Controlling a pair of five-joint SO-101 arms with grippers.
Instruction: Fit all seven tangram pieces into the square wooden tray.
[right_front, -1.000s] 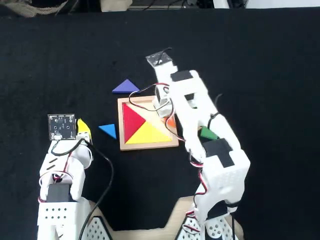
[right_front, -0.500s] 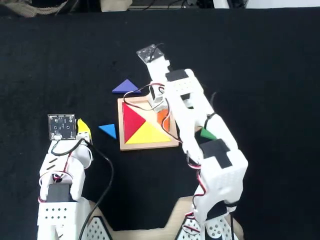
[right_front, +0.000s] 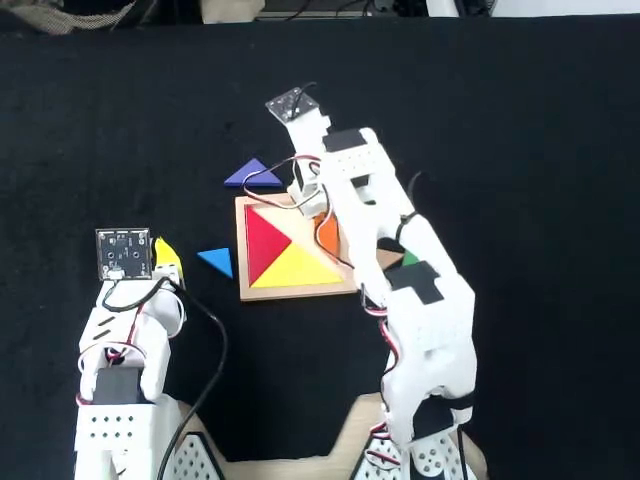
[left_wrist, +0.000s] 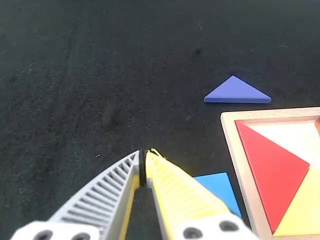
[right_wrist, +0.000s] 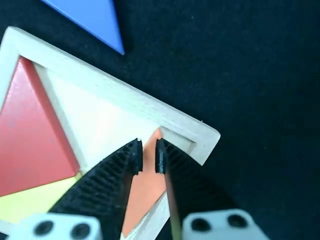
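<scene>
The square wooden tray (right_front: 297, 291) holds a red triangle (right_front: 262, 240), a yellow triangle (right_front: 297, 266) and an orange piece (right_front: 326, 233) at its right side. My right gripper (right_wrist: 147, 156) hangs over the tray's corner, fingers nearly together just above the orange piece (right_wrist: 147, 192); nothing is clamped between them. Beyond the tray rim (right_wrist: 130, 97) lies a purple triangle (right_wrist: 92, 17). My left gripper (left_wrist: 142, 161) is shut and empty, left of the tray (left_wrist: 235, 150). A small blue piece (left_wrist: 217, 187) lies beside it, and the purple triangle (left_wrist: 235, 92) is farther off.
A green piece (right_front: 410, 261) lies right of the tray, partly hidden under the right arm (right_front: 400, 260). The purple triangle (right_front: 252, 174) sits just behind the tray and the blue piece (right_front: 216, 260) at its left. Black cloth covers the table.
The right arm has swung left over the tray. The orange piece has moved left with it, further into the tray. The left arm has kept still.
</scene>
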